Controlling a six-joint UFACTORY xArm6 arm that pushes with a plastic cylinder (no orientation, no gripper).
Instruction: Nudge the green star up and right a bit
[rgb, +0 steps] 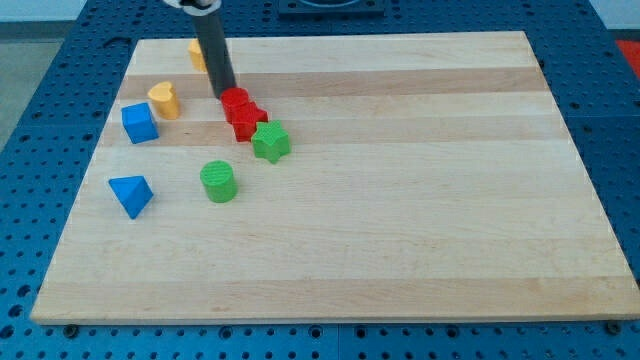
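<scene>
The green star (271, 142) lies on the wooden board (400, 200), left of centre. Two red blocks sit on its upper left: a red star-like block (246, 121) touching it and a red round block (235, 99) just above that. My tip (226, 96) is at the left edge of the red round block, up and left of the green star, about two block widths away from it. The dark rod rises from the tip to the view's top.
A green cylinder (218, 181) sits down and left of the green star. A yellow heart (165, 99), a blue cube (139, 122) and a blue triangle (131, 194) lie at the left. A yellow block (197, 53) shows behind the rod.
</scene>
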